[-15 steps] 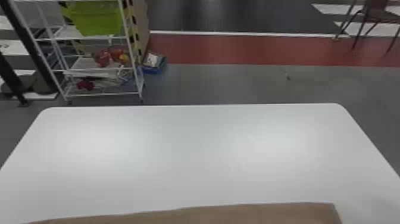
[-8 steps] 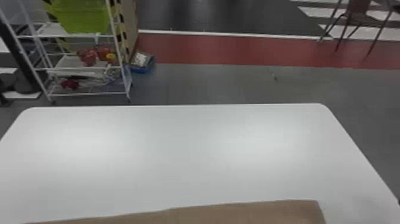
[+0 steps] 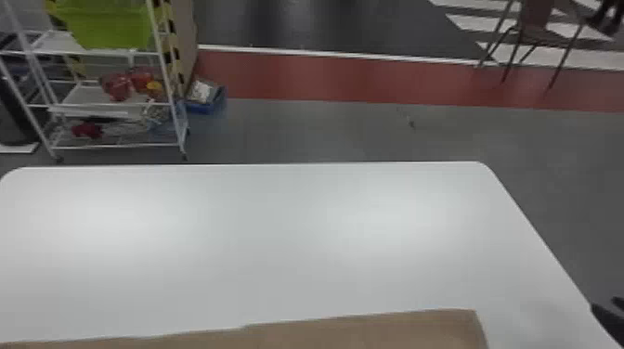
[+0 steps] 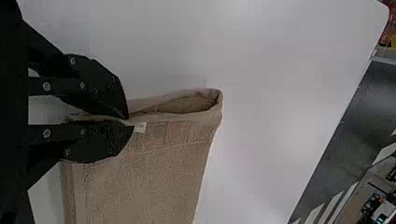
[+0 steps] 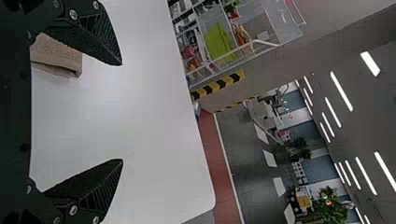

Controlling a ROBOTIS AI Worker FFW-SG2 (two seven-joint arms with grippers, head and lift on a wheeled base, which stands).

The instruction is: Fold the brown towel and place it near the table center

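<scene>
Head view: brown towel [image 3: 371,332], near side cropped; left gripper [image 4: 130,122] clamps it, fingers pinched; right gripper [image 3: 604,305] gapes wide, empty.

Head view swung toward the right
Against the earlier head pictures, the table [image 3: 278,222], the brown towel's [image 3: 371,332] far right corner, the white rack [image 3: 88,96] and the chair [image 3: 535,18] all lie farther left in the view, while dark fingertips of the right gripper [image 3: 604,307] have come in at the right edge, beside the table's right side
</scene>
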